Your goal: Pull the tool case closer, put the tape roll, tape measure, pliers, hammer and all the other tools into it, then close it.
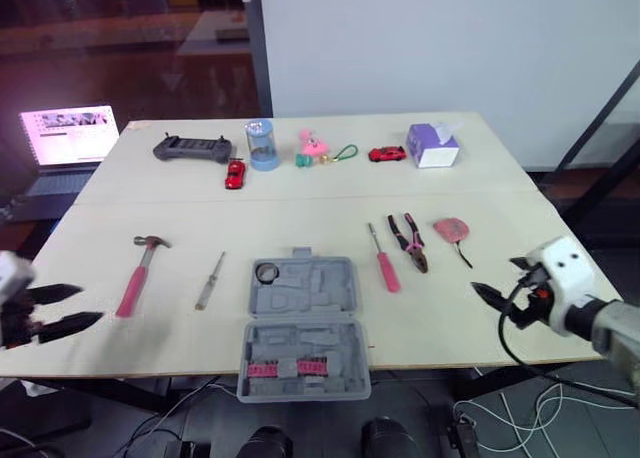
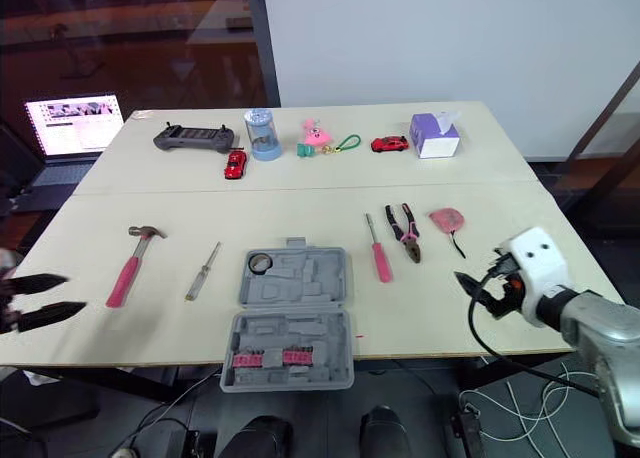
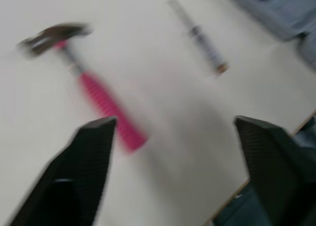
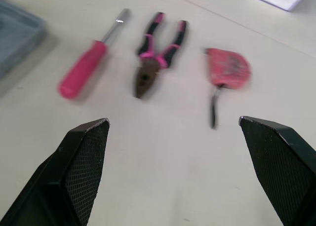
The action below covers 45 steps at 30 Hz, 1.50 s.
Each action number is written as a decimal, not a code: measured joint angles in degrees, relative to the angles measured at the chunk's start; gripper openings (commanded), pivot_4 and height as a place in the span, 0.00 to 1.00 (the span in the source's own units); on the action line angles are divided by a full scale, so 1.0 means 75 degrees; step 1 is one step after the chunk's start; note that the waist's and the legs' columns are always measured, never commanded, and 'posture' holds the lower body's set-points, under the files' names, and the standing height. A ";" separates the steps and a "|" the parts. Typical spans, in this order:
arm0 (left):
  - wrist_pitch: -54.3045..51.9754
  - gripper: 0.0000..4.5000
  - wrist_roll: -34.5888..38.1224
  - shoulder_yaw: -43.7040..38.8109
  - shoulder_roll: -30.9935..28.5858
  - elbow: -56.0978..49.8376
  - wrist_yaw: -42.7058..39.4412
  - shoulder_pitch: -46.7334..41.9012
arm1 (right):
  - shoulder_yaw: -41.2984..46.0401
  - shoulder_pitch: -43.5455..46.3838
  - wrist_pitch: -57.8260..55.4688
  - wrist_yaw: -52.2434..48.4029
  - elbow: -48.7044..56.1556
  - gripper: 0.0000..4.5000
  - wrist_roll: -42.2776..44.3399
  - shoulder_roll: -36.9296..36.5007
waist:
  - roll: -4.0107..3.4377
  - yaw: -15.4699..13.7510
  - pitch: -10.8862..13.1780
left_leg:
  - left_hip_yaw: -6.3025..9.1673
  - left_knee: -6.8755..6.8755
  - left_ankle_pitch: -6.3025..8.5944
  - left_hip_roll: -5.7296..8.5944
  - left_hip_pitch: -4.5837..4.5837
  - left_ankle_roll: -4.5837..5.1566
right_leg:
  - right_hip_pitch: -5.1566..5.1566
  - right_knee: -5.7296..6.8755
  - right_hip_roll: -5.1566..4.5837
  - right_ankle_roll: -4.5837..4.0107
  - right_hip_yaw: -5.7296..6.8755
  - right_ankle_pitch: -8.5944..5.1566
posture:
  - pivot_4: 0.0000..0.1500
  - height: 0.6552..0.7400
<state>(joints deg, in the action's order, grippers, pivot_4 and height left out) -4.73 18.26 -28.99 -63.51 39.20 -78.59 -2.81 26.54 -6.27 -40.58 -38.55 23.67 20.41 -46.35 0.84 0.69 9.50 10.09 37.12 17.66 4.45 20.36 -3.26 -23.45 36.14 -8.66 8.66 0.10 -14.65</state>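
The head views take in the whole table (image 1: 180,218). The grey tool case (image 1: 303,323) is lying open at the table's near edge, between the two arms. A tape roll (image 1: 267,272) is seen in a corner of the case's far half, and a row of pink bits (image 1: 285,368) in its near half.

Closer detail is given by the wrist views. Ahead of the left gripper (image 3: 175,120), the pink-handled hammer (image 3: 94,95) and a small clear-handled screwdriver (image 3: 197,36) are lying on the table, left of the case. Ahead of the right gripper (image 4: 173,120), the pink screwdriver (image 4: 84,68), the pliers (image 4: 155,53) and the pink tape measure (image 4: 227,68) are lying side by side, right of the case.

The fingers of both grippers are spread wide. Nothing is held or touched by them. The left gripper is seen near the front left corner of the table, the right one near the front right corner.

The surface is pale, with a seam across its width. Behind the seam a game controller (image 1: 192,148), two red toy cars (image 1: 235,173), a blue cup (image 1: 262,143), a pink toy (image 1: 314,145) and a tissue box (image 1: 433,145) are lined up. An open laptop (image 1: 70,136) is seen left of the table. Behind the table there is a white wall (image 1: 420,38), with dark glass (image 1: 120,38) to its left.
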 measured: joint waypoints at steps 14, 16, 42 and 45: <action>0.0934 0.99 0.0247 -0.0845 0.0182 0.0426 0.0358 0.1224 | -0.0205 -0.0196 0.0285 -0.0474 -0.0403 1.00 -0.0003 -0.0271 | -0.0003 0.0013 0.0001 | -0.0008 -0.0001 0.0003 -0.0006 0.0000 0.0003 | 0.0000 -0.0001 -0.0001 0.0000 -0.0001 0.0000 | 1.00 1.00; 0.0694 0.99 0.0367 -0.0797 0.0514 -0.0231 0.0403 0.1367 | -0.0207 -0.0201 0.0241 -0.0445 -0.0337 1.00 0.0016 -0.0269 | -0.0003 0.0011 0.0001 | -0.0008 -0.0001 0.0003 -0.0008 0.0001 0.0002 | 0.0000 -0.0002 -0.0001 0.0000 -0.0002 0.0000 | 1.00 1.00; -0.2761 0.99 0.2665 0.2225 0.3862 -0.9472 0.3818 0.1326 | -0.2297 0.5327 0.0002 0.4949 -0.6346 1.00 -0.2306 0.3040 | -0.0023 0.0043 -0.0001 | -0.0036 -0.0002 -0.0030 -0.0010 0.0006 -0.0059 | -0.0017 -0.0010 0.0003 -0.0019 -0.0032 0.0011 | 1.00 1.00; -0.2799 0.99 0.2666 0.2249 0.3902 -0.9626 0.4049 0.1309 | -0.2217 0.6047 0.0754 0.5000 -0.7990 1.00 -0.2321 0.3036 | -0.0024 0.0058 0.0000 | -0.0039 -0.0002 -0.0030 -0.0010 0.0002 -0.0060 | -0.0012 -0.0014 0.0003 -0.0019 -0.0033 0.0011 | 1.00 1.00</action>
<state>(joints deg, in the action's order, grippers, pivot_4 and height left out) -25.72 38.26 -12.13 -34.24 -33.00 -48.22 7.00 9.91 39.08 -34.93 -1.05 -36.26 3.00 -23.58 0.66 1.13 9.49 9.80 37.11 17.44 4.37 20.38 -3.71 -23.54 36.04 -8.63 8.52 -0.15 -14.56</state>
